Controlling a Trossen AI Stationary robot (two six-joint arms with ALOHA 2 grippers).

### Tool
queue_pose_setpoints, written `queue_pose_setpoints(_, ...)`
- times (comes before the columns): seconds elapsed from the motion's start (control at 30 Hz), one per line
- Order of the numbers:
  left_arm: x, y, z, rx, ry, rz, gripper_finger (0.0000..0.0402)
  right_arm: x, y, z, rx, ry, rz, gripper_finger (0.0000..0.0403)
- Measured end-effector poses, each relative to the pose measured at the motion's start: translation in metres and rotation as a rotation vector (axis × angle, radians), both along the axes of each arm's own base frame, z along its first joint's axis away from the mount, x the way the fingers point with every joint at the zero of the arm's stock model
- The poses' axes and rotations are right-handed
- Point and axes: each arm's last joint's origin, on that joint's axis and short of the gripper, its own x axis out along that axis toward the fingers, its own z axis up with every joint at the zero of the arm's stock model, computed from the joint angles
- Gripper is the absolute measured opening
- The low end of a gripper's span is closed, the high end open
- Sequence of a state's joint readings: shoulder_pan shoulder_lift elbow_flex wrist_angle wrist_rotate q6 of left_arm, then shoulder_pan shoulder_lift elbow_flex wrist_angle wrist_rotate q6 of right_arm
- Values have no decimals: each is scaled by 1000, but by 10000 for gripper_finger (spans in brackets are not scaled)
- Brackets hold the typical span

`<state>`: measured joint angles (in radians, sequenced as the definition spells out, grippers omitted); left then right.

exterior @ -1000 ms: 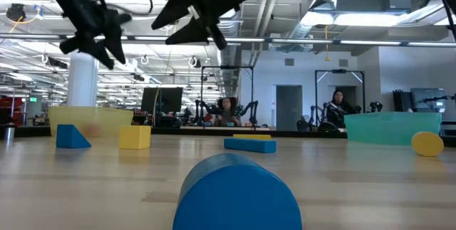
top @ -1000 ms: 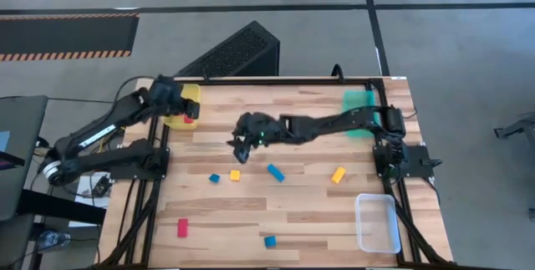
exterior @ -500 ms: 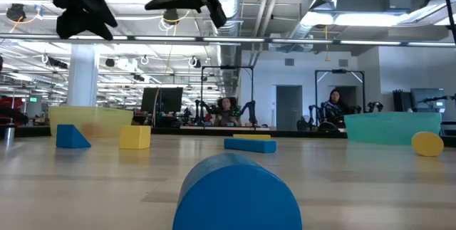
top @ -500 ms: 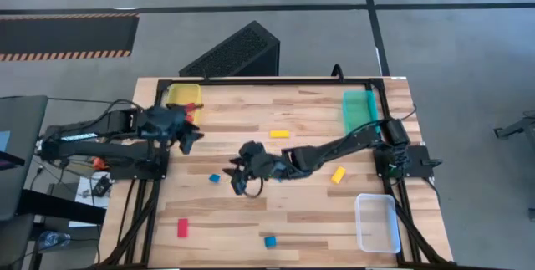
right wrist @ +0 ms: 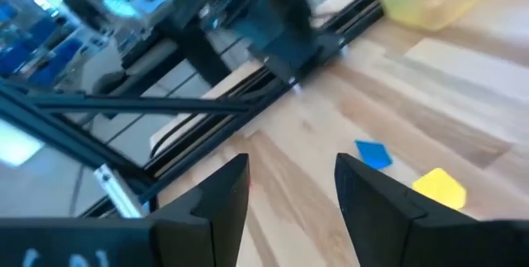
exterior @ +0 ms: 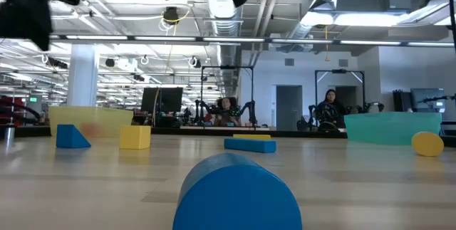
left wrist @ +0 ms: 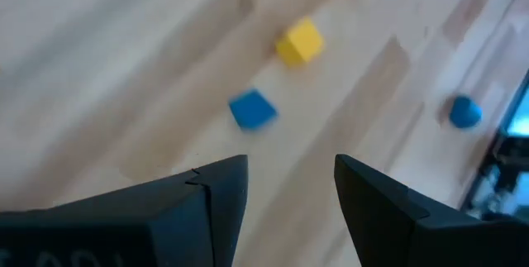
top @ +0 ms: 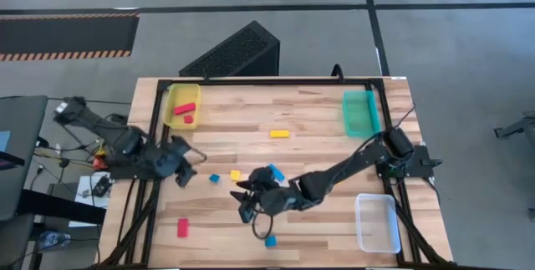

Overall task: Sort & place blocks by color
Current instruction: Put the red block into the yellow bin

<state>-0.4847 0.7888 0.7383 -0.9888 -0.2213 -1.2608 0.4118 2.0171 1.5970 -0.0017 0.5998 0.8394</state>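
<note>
My left gripper (top: 187,174) hovers open near the table's left edge, with nothing between its fingers (left wrist: 289,166). A small blue block (left wrist: 252,109) and a small yellow block (left wrist: 299,42) lie flat on the wood ahead of it. My right gripper (top: 246,206) hangs open over the near middle, also with nothing in it (right wrist: 289,169). A blue bar (top: 275,171) shows partly beside that arm. Further blocks lie on the table: a yellow bar (top: 279,134), a red block (top: 182,227) and a round blue one (top: 270,241). Two red blocks (top: 186,113) lie in the yellow tray (top: 173,101).
A teal tray (top: 360,113) stands at the far right and a clear tray (top: 377,223) at the near right. In the low view a round yellow block (exterior: 427,144) lies on the right. People sit in the room beyond the table.
My left gripper has swung from over the yellow tray toward the table's near edge, along the left side. My right gripper has swept from the table's middle toward the near edge. Both have stayed high above the wood, and no loose block on the table has moved.
</note>
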Motion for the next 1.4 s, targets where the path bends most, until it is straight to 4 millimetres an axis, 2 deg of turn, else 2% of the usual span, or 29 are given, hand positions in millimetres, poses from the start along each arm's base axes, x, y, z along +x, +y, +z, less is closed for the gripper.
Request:
queue_pose_setpoints(0.17,0,-37,-11,-89,34,102,167,-10,9,-6,34,20,-132,184)
queue_pose_setpoints(0.37,-2,-87,-41,-128,188,158,168,-16,5,-17,70,108,-191,179)
queue_pose_setpoints(0.53,-5,-109,-62,-133,334,152,196,-17,4,-18,82,119,-202,179)
queue_pose_setpoints(0.77,-8,-137,-76,-212,307,142,254,-15,2,-18,150,106,-216,179)
queue_pose_setpoints(0.97,-6,-149,-95,-182,352,145,274,-16,4,-19,171,108,-206,179)
queue_pose_setpoints(1.1,-5,-153,-96,-206,342,133,275,-16,9,-18,265,103,-172,179)
queue_pose_setpoints(1.2,-5,-152,-90,-209,325,95,275,-2,24,-41,297,96,-44,179)
queue_pose_setpoints(1.3,-6,-149,-86,-183,304,38,275,14,34,-76,274,128,79,179)
queue_pose_setpoints(1.4,-7,-149,-86,-171,306,0,275,35,33,-84,257,97,139,179)
